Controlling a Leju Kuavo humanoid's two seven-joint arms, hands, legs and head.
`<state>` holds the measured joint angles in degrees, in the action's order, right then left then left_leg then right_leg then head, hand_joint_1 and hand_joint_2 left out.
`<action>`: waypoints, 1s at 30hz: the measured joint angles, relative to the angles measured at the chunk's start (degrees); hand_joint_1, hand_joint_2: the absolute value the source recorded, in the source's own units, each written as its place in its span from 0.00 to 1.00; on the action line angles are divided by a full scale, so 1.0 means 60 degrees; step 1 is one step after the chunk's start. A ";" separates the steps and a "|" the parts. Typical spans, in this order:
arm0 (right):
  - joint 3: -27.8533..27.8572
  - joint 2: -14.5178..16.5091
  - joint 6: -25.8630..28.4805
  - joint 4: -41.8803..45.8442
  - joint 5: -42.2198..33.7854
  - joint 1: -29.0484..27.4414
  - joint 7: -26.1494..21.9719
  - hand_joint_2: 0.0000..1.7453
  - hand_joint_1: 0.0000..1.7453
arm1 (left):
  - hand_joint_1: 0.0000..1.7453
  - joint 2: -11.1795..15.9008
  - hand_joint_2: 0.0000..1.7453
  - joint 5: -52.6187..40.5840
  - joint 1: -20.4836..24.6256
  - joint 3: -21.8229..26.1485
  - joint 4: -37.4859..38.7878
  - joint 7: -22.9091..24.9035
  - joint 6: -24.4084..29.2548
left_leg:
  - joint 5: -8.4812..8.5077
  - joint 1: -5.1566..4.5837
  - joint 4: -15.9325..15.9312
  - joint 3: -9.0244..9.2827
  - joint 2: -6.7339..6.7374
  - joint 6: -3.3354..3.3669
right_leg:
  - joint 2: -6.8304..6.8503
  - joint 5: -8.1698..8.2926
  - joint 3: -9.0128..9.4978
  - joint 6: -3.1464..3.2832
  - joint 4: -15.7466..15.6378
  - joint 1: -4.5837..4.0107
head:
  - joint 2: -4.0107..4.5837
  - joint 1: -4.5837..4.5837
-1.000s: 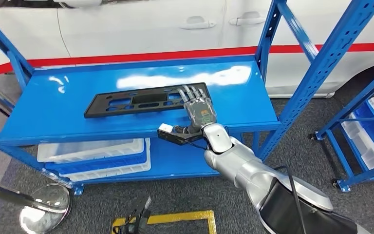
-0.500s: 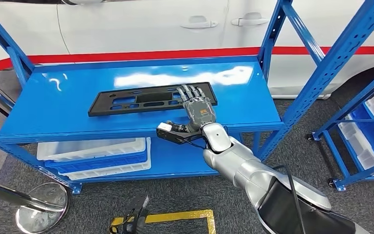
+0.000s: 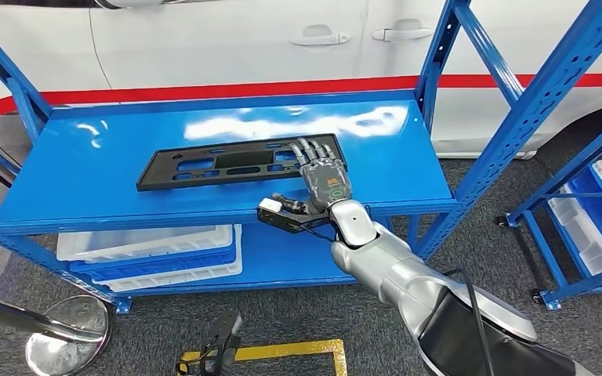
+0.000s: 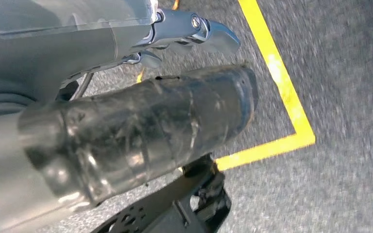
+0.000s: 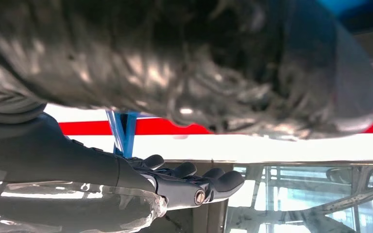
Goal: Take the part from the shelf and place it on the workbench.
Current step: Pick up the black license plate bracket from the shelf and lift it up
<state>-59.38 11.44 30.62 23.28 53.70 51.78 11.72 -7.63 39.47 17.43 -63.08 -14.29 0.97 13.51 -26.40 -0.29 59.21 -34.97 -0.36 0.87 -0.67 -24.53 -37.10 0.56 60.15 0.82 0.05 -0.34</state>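
Blue shelf (image 3: 86,180) bearing black part (image 3: 204,166), right hand (image 3: 325,176) flat on its end, fingers extended, gripping nothing.

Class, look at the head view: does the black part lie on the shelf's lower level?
No. The black part lies flat on the top blue shelf, with the right hand at its end.

I see the part (image 3: 239,162), a long, flat black plastic panel with rectangular cut-outs and small holes, lying flat on the blue shelf (image 3: 86,184), its length running from nine o'clock to three o'clock and slightly tilted. My right hand (image 3: 323,174) rests, fingers extended, on its three o'clock end.
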 joint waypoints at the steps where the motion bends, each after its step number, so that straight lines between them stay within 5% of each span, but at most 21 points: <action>1: 0.0006 -0.0002 -0.0003 0.0005 0.0003 0.0008 0.0003 0.00 0.00 | 0.00 0.0003 0.00 -0.0003 0.0003 -0.0002 0.0000 0.0001 -0.0002 | -0.0085 0.0006 0.0124 -0.0042 0.0004 -0.0044 | -0.0002 -0.0002 0.0029 0.0039 -0.0019 0.0025 | 0.0000 -0.0017; 5: 0.0010 -0.0003 -0.0049 0.0023 0.0026 0.0023 -0.0003 0.00 0.00 | 0.00 0.0006 0.00 -0.0011 0.0022 -0.0017 0.0000 0.0002 -0.0002 | -0.0758 0.0083 0.1878 -0.0967 0.0016 -0.0213 | -0.0005 -0.0064 0.0118 0.0135 -0.0027 0.0037 | 0.0001 -0.0140; 7: 0.0010 -0.0007 -0.0092 0.0025 0.0027 0.0006 -0.0004 0.00 0.00 | 0.00 0.0008 0.00 -0.0011 0.0004 -0.0026 0.0000 0.0002 -0.0001 | -0.0660 0.0098 0.2337 -0.1344 0.0016 -0.0220 | -0.0009 -0.0117 0.0180 0.0150 -0.0023 0.0027 | 0.0001 -0.0143; 11: 0.0014 -0.0009 -0.0120 0.0031 0.0030 0.0027 -0.0005 0.00 0.00 | 0.00 0.0010 0.00 -0.0011 0.0015 -0.0032 0.0000 0.0002 -0.0001 | 0.0496 0.0034 0.0437 -0.0593 0.0012 -0.0003 | -0.0036 -0.0245 0.0367 0.0092 -0.0041 -0.0004 | 0.0002 -0.0134; 17: 0.0020 -0.0013 -0.0125 0.0085 0.0033 0.0062 -0.0023 0.00 0.00 | 0.00 0.0010 0.00 -0.0018 0.0036 -0.0032 0.0000 -0.0012 0.0005 | 0.0470 0.0025 -0.0357 -0.0124 0.0006 0.0191 | 0.0001 -0.0432 0.0340 -0.0207 0.0069 -0.0027 | 0.0001 -0.0136; 21: 0.0025 -0.0026 -0.0184 0.0108 0.0034 0.0049 -0.0039 0.00 0.00 | 0.00 0.0002 0.00 -0.0029 0.0040 -0.0032 0.0000 -0.0048 -0.0007 | 0.0382 0.0053 -0.0445 0.0077 0.0022 0.0325 | 0.0030 -0.1213 -0.0776 -0.0293 0.2117 -0.0019 | 0.0002 -0.0099; 23: 0.0025 -0.0046 -0.0226 0.0108 0.0034 -0.0014 -0.0040 0.00 0.00 | 0.00 0.0001 0.00 -0.0029 0.0019 -0.0032 0.0000 -0.0060 -0.0008 | 0.0277 0.0060 -0.0371 0.0115 0.0000 0.0313 | 0.0034 -0.0970 -0.1091 -0.0341 0.2336 0.0023 | 0.0002 -0.0090; 26: 0.0027 -0.0057 -0.0247 0.0110 0.0034 -0.0016 -0.0042 0.00 0.00 | 0.00 0.0001 0.00 -0.0038 0.0007 -0.0032 0.0001 -0.0067 -0.0008 | -0.0008 0.0068 -0.0111 0.0168 -0.0027 0.0189 | 0.0062 0.0050 -0.0544 -0.0394 0.0804 0.0098 | 0.0002 -0.0072; 30: 0.0028 -0.0059 -0.0272 0.0134 0.0038 -0.0026 -0.0050 0.00 0.00 | 0.00 0.0009 0.00 -0.0061 0.0015 -0.0034 0.0004 -0.0064 -0.0012 | -0.0197 0.0018 0.0053 0.0112 -0.0027 0.0024 | 0.0015 0.0031 -0.0247 -0.0144 0.0186 0.0068 | 0.0000 -0.0082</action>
<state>-59.21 11.09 28.99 24.09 53.93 51.62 11.41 -7.58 39.11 17.51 -63.29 -14.27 0.59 13.44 -27.58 -0.18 59.53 -34.30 -0.53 1.01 -0.58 -24.35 -38.58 -0.31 61.27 1.23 0.05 -0.83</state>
